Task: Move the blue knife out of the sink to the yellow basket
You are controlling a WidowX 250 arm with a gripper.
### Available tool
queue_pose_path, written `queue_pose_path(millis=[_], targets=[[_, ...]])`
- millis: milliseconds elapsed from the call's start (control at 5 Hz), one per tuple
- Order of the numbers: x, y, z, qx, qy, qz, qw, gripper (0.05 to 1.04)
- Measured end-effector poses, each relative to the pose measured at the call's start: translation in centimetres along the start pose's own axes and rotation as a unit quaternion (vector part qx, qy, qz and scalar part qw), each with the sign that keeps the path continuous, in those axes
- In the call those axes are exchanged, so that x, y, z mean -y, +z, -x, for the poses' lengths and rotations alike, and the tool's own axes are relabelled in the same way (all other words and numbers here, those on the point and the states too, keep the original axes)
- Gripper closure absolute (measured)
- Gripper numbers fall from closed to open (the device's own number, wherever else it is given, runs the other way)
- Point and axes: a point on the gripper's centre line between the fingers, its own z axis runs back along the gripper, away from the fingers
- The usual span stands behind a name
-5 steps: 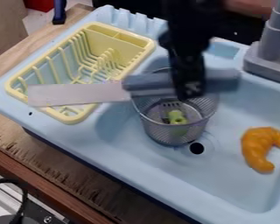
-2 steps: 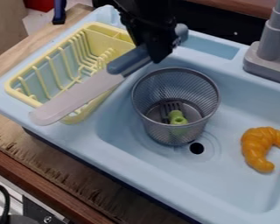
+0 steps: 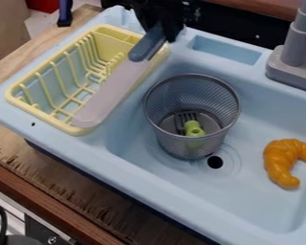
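Observation:
My gripper point(image 3: 164, 32) hangs at the top of the view, just beyond the upper right corner of the yellow basket, shut on the blue handle of the knife. The blue knife point(image 3: 116, 88) slants down and left from it, its pale blade over the right side of the yellow basket point(image 3: 21, 106). The blade tip lies over the basket's lower right edge; whether it touches the basket, I cannot tell. The blue sink point(image 3: 245, 206) spreads to the right of the basket.
A grey mesh cup point(image 3: 192, 146) stands in the sink with a green-handled fork point(image 3: 192, 128) inside. Farther right lies an orange croissant point(image 3: 284, 162). The grey faucet point(image 3: 296, 56) rises at the upper right, and a drain hole point(image 3: 215, 162) is beside the cup.
The gripper has carried the knife up and left from over the mesh cup. The knife has turned from nearly level to a steep slant along the basket's right side.

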Motion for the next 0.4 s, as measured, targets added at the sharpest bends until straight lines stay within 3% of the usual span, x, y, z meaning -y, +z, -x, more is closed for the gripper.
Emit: queue_pose_path(millis=[400], targets=[[-3.5, -0.8, -1.3, -0.010, 0.069, -0.043, 0.9966, 0.716]])
